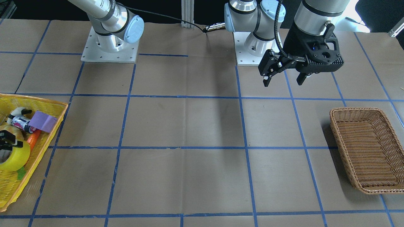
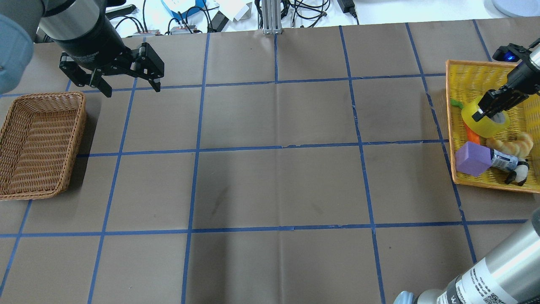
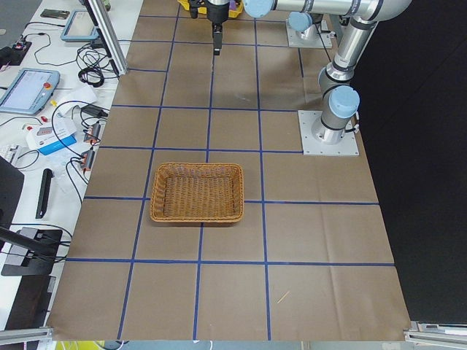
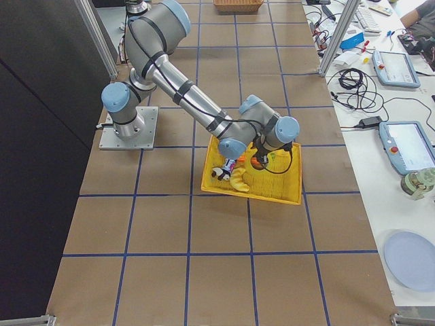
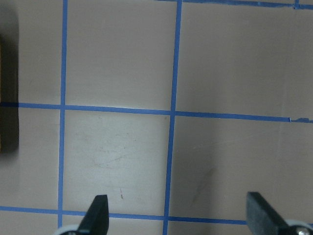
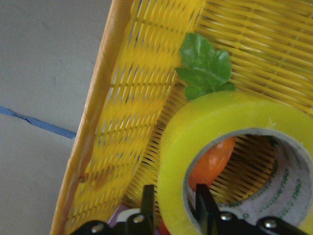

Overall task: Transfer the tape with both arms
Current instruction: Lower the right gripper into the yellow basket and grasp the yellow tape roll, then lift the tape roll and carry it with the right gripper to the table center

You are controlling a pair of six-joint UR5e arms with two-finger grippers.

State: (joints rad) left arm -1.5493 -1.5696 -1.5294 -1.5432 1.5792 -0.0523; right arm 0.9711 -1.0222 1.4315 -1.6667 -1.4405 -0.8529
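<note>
The bright-yellow tape roll (image 2: 476, 124) is in the yellow basket (image 2: 450, 126) at the table's right end. My right gripper (image 2: 485, 112) is closing on the roll's wall, one finger inside the grey-white core and one outside. The right wrist view shows the fingers at the tape (image 6: 220, 112), with an orange carrot seen through the core. The tape also shows in the front view (image 1: 17, 159). My left gripper (image 2: 133, 90) is open and empty, above the table beside the wicker basket (image 2: 80, 126). Its fingers frame bare table in the left wrist view (image 5: 177, 200).
The yellow basket also holds a purple block (image 2: 472, 158), a carrot (image 2: 472, 135), a croissant-like toy (image 2: 512, 145) and a small can (image 2: 502, 160). The wicker basket (image 1: 334, 126) is empty. Brown paper with blue tape lines covers the table between the baskets.
</note>
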